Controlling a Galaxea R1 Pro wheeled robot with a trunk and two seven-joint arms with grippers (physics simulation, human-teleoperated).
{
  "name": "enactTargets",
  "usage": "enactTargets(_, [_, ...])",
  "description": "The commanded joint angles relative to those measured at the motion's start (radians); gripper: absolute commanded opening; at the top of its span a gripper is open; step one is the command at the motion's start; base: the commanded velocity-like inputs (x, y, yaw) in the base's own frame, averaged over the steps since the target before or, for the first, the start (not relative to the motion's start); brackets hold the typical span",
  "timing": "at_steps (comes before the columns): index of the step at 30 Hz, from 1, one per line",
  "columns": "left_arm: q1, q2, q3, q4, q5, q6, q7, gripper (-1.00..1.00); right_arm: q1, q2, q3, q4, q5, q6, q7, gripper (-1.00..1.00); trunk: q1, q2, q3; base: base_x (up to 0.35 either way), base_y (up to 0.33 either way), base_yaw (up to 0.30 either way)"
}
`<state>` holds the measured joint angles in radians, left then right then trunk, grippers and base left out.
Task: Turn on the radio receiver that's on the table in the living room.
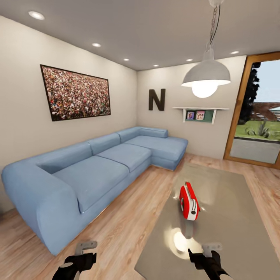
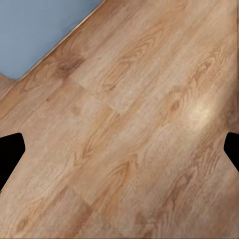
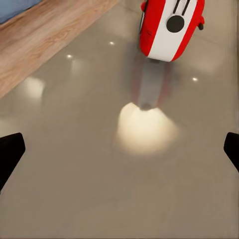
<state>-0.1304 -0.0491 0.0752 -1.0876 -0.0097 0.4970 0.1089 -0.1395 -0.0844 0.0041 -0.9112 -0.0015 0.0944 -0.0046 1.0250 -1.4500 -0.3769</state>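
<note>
- The radio (image 1: 189, 202) stands upright near the middle of the table (image 1: 233, 217), its red body trimmed in white; the right wrist view (image 3: 169, 27) shows its white face with a round black dial.
- The glossy grey tabletop mirrors the radio and a bright patch of lamp light (image 3: 144, 129) just in front of it.
- The right gripper (image 1: 203, 256) hangs over the table's near end, well short of the radio; its dark fingertips (image 3: 10, 149) sit far apart at the frame edges, spread wide and holding nothing.
- The left gripper (image 1: 79, 260) hovers over the wood floor (image 2: 129, 129) between sofa and table, its fingers (image 2: 10, 152) likewise spread and empty.
- A blue L-shaped sofa (image 1: 89, 171) lines the left wall and the far corner.
- Above it hangs a framed crowd picture (image 1: 76, 93); a black letter N (image 1: 156, 99) marks the far wall beside a small shelf (image 1: 200, 113).
- A white pendant lamp (image 1: 205, 76) glows over the table; a glass door (image 1: 258, 112) opens on greenery at right.
</note>
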Motion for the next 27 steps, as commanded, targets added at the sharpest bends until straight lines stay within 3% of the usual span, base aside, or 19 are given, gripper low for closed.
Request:
enactTargets(1, [0.0, 0.0, 0.0, 0.0, 0.0, 0.0, 0.0, 1.0, 0.0, 0.0, 0.0, 0.0, 0.0, 0.0, 0.0, 1.0, 0.0, 0.0, 0.001, 0.253, 0.194, -0.252])
enactTargets(7, [0.0, 0.0, 0.001, 0.0, 0.0, 0.0, 0.0, 1.0, 0.0, 0.0, 0.0, 0.0, 0.0, -0.001, 0.0, 1.0, 0.0, 0.0, 0.006, 0.16, 0.07, -0.251])
enactTargets(27, [0.0, 0.0, 0.0, 0.0, 0.0, 0.0, 0.0, 1.0, 0.0, 0.0, -0.001, 0.0, 0.0, 0.0, 0.0, 1.0, 0.0, 0.0, 0.023, 0.019, 0.02, -0.245])
